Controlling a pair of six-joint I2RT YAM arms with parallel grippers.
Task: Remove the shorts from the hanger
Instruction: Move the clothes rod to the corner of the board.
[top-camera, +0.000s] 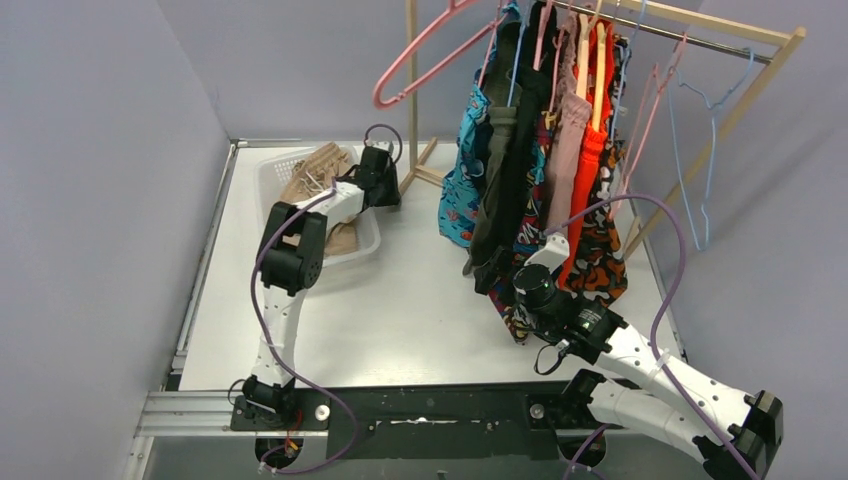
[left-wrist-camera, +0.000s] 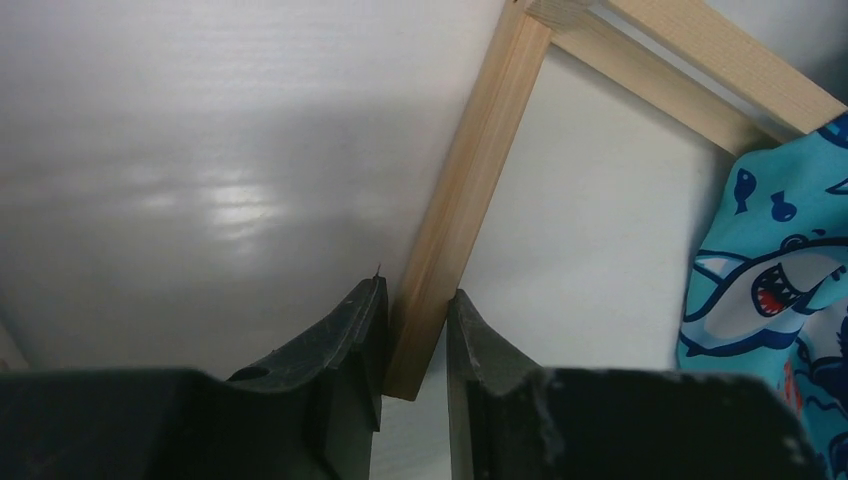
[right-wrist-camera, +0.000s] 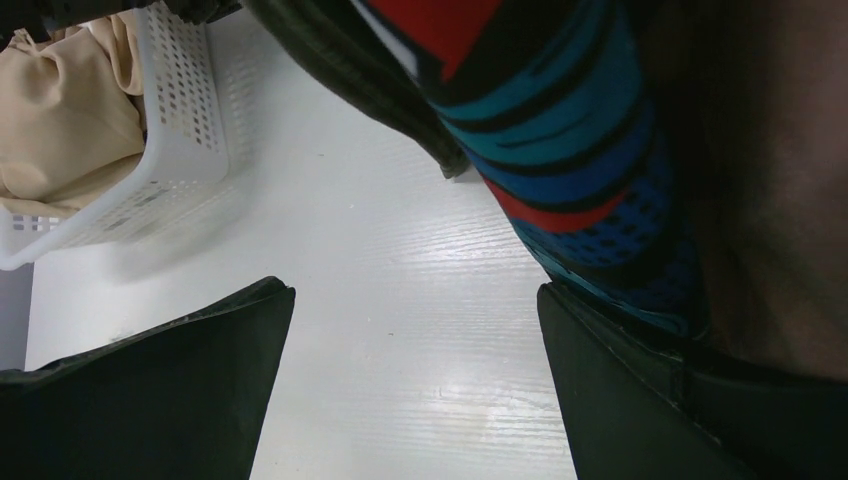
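Writing: I could read no lettering; the multicolour comic-print shorts (right-wrist-camera: 590, 150) were too blurred up close, and the teal pair (left-wrist-camera: 770, 290) showed only cartoon sharks.
Shorts: most of them (top-camera: 540, 170) hung on hangers from the wooden rack (top-camera: 735, 30) at the far right of the desk (top-camera: 400, 300), with teal on the left and olive, black, comic-print, pink and orange pairs bunched beside it.
Tan pair: it lay crumpled in the white basket (top-camera: 265, 170) at the far left of the desk.
Right end effector: I saw it (right-wrist-camera: 415, 290) spread wide and gripping nothing, low under the hanging bunch, with the comic-print hem just above and beside its right finger.
Left end effector: it (left-wrist-camera: 417, 290) was drawn in to a narrow gap next to the basket. The end of the rack's base bar (left-wrist-camera: 470, 180) showed in that gap, and I could not tell whether it pinched the wood. The teal pair hung off to its right, well apart.
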